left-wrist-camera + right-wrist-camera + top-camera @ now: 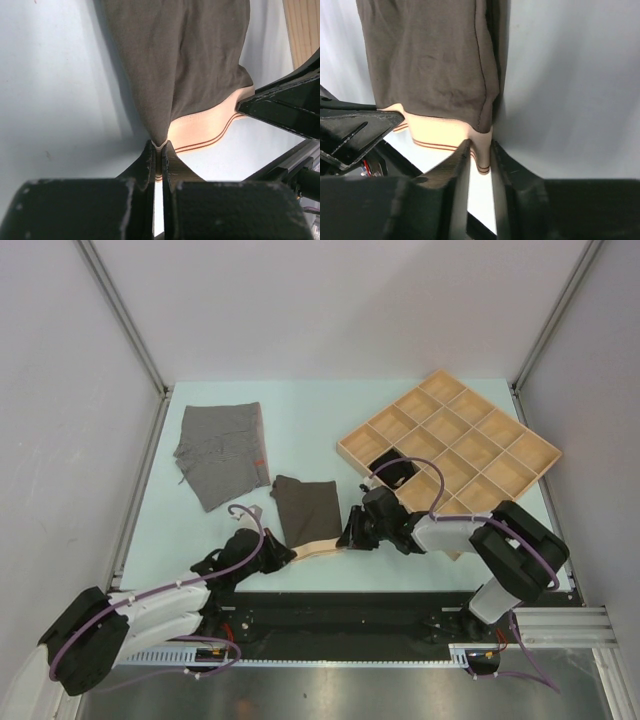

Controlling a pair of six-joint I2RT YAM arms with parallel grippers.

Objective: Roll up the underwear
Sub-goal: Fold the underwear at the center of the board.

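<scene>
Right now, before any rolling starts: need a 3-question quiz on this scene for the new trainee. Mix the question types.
1. True or false: the grey briefs lie spread flat on the table, with neither arm touching them.
2. Multiple choice: the left pincer is shut on which part of the brown briefs? A) a leg hem; B) the pale waistband; C) nothing at all.
3. Fill in: the black cloth sits in a compartment of the wooden ____.

Key: 1 true; 2 B; 3 tray.
</scene>
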